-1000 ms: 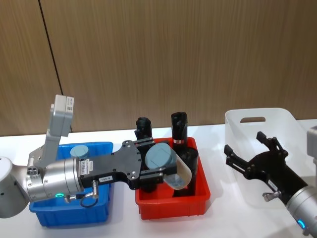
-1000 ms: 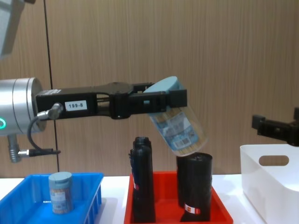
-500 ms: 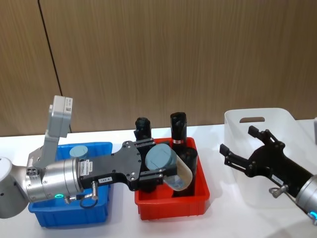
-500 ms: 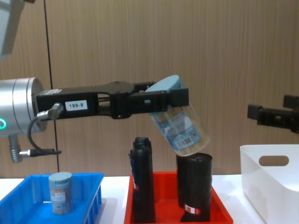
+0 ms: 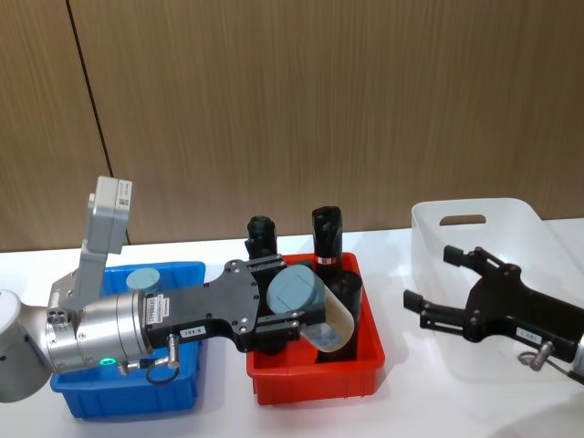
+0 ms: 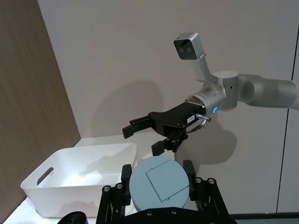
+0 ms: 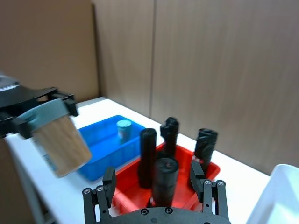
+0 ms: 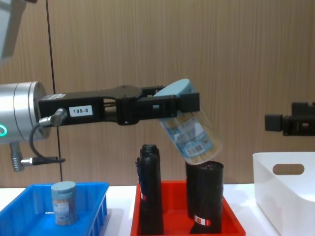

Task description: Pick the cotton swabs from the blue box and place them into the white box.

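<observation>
The left gripper (image 8: pixel 173 104) is clamping the clear cylindrical cotton swab jar (image 8: pixel 193 138) by its grey-blue lid, tilted above the red plastic tray (image 5: pixel 310 383), probably for passing it to the right gripper (image 5: pixel 438 279), which is hovering wide open to the right of this tray.

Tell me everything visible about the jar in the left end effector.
The jar is a clear cylinder, plastic by its look, with a pale grey-blue round lid and blue-white label; swabs fill it. The left end effector grips it at the lid. It hangs tilted over the red tray, base just above a black roll.
</observation>
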You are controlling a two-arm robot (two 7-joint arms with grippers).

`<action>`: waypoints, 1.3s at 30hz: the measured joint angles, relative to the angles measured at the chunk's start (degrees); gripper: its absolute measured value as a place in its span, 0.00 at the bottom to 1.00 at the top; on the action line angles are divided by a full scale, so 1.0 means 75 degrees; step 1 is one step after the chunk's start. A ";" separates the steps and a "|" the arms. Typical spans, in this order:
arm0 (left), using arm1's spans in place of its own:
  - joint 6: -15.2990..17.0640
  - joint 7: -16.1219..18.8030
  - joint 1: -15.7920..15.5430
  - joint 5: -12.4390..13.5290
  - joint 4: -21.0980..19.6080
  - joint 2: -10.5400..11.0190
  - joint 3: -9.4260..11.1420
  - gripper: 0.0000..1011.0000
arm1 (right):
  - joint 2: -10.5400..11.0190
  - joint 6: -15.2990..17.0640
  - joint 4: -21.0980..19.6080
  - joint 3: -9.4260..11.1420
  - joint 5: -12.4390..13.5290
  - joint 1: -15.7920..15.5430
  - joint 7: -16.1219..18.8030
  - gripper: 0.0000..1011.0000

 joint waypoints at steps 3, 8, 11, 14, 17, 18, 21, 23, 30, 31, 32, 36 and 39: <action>-0.0002 -0.0003 -0.0002 -0.0003 0.0003 0.0000 0.0000 0.66 | 0.0113 0.0229 -0.0023 0.0020 0.0077 0.0065 0.0355 0.99; -0.0005 -0.0007 -0.0002 -0.0006 0.0004 -0.0001 0.0000 0.66 | 0.0248 0.0513 -0.0039 0.0021 0.0146 0.0186 0.0841 0.99; -0.0006 -0.0009 -0.0003 -0.0006 0.0004 0.0000 0.0000 0.66 | 0.0290 0.0675 -0.0039 -0.0017 0.0166 0.0284 0.1138 0.99; -0.0006 -0.0012 -0.0003 -0.0006 0.0004 0.0000 0.0000 0.66 | 0.0296 0.0801 -0.0033 -0.0079 0.0168 0.0389 0.1389 0.99; -0.0006 -0.0015 -0.0003 -0.0006 0.0004 -0.0001 0.0000 0.66 | 0.0275 0.0899 -0.0006 -0.0159 0.0142 0.0504 0.1593 0.99; -0.0006 -0.0015 -0.0003 -0.0006 0.0003 -0.0001 0.0000 0.66 | 0.0263 0.0923 0.0002 -0.0180 0.0133 0.0533 0.1658 0.99; -0.0006 -0.0016 -0.0003 -0.0006 0.0003 -0.0001 0.0000 0.66 | 0.0199 0.0985 0.0041 -0.0274 0.0071 0.0657 0.1835 0.99; -0.0006 -0.0016 -0.0003 -0.0006 0.0003 0.0000 0.0000 0.66 | 0.0139 0.1021 0.0075 -0.0350 0.0013 0.0748 0.1953 0.99; -0.0005 -0.0015 -0.0003 -0.0005 0.0003 0.0000 -0.0001 0.66 | -0.0095 0.1078 0.0235 -0.0606 -0.0226 0.1053 0.2263 0.99; -0.0006 -0.0015 -0.0003 -0.0004 0.0003 0.0000 0.0000 0.66 | -0.0121 0.1078 0.0255 -0.0631 -0.0240 0.1083 0.2277 0.99; -0.0005 -0.0016 -0.0003 -0.0004 0.0003 0.0000 0.0000 0.66 | -0.0168 0.1078 0.0295 -0.0683 -0.0304 0.1142 0.2326 0.99; -0.0005 -0.0015 -0.0003 -0.0004 0.0003 0.0000 0.0000 0.66 | -0.0296 0.1067 0.0405 -0.0816 -0.0457 0.1297 0.2411 0.99; -0.0006 -0.0015 -0.0003 -0.0004 0.0003 0.0000 0.0000 0.66 | -0.0378 0.1047 0.0494 -0.0900 -0.0559 0.1392 0.2456 0.99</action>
